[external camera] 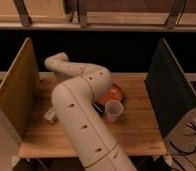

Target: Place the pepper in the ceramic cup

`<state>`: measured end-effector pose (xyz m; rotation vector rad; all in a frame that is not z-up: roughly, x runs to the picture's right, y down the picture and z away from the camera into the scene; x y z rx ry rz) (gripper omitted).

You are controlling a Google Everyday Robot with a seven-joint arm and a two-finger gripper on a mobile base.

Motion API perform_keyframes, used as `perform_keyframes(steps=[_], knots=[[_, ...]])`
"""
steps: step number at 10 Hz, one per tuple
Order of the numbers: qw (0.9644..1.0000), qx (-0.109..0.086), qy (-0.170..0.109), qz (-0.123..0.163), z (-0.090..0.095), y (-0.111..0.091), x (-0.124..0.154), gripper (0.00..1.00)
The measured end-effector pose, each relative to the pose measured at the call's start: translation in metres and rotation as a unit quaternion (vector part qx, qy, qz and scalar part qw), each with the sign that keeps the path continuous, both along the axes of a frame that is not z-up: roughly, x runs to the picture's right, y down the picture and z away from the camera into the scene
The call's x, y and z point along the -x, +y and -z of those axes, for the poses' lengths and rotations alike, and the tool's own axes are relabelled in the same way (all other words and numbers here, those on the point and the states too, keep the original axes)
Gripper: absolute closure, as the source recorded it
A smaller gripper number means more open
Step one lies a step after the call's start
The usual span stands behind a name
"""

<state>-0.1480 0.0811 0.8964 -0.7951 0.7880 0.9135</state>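
The ceramic cup (113, 110) is whitish and stands upright on the wooden table (136, 130), right of centre. It sits just in front of an orange round dish (114, 92). My cream arm (78, 107) rises from the bottom, bends near the dish and reaches back left to a joint (57, 62). The gripper is hidden behind the arm, somewhere over the left half of the table. The pepper is out of sight.
A cream bottle end (50, 116) pokes out at the arm's left edge. A tan panel (13, 95) walls the table's left side and a dark panel (168, 90) the right. Cables (191, 137) lie right of the table.
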Motion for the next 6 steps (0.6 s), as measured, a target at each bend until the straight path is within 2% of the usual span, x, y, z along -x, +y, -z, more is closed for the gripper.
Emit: perform_keyframes(steps=[2, 3, 6], knots=[[0.9999, 0.011, -0.002, 0.003, 0.001, 0.013, 0.006, 0.22], [0.9998, 0.017, -0.004, 0.0, 0.0, 0.018, 0.007, 0.26], [0.9994, 0.032, -0.009, -0.008, -0.005, 0.03, 0.008, 0.54]])
